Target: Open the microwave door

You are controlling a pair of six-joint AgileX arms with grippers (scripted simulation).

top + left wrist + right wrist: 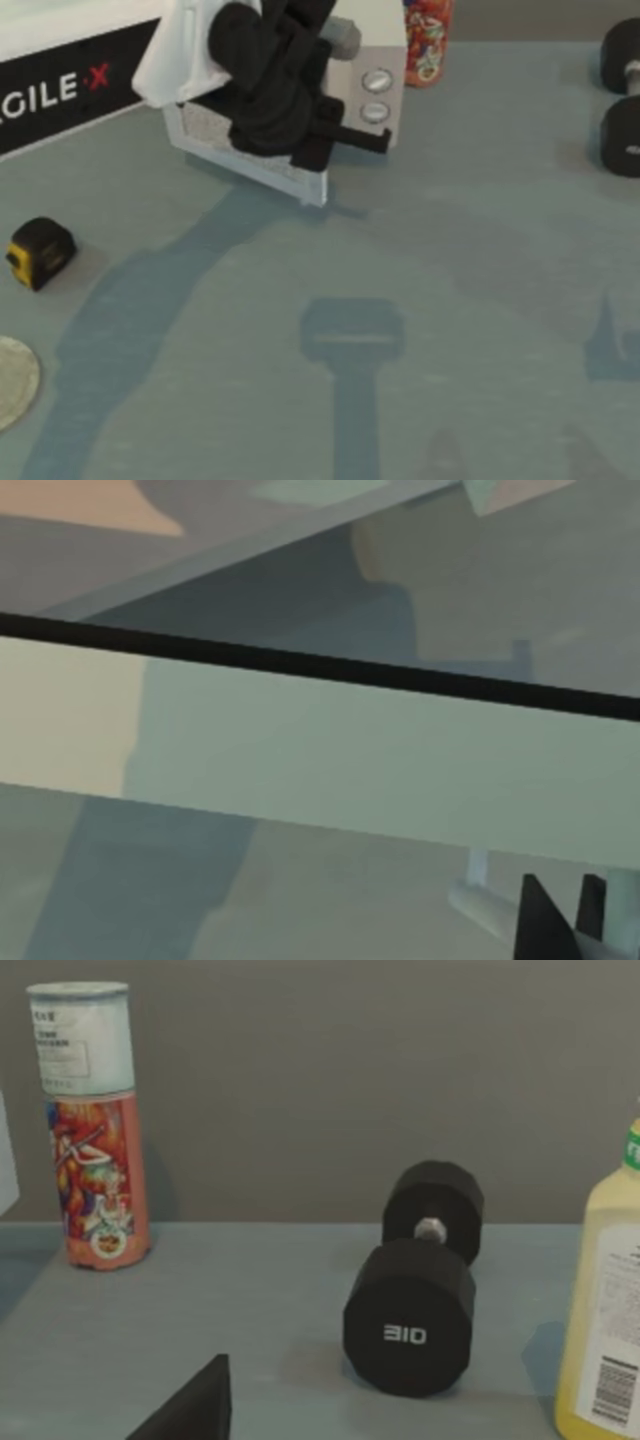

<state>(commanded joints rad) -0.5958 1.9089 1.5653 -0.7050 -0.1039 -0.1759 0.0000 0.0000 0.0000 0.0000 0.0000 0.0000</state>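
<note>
The middle and near part of the surface [420, 300] lies open, wide enough for an arm to sweep across. At the back left, the microwave [375, 60] blocks the way, and the microwave door [250, 160] stands swung out from it at an angle, with the left arm [270, 80] crowding the space above it. Just right of the microwave stands an orange can [428, 40]. A black dumbbell [625, 100] closes off the far right edge. A yellow tape measure [40, 252] and a round disc [12, 380] sit at the left edge.
</note>
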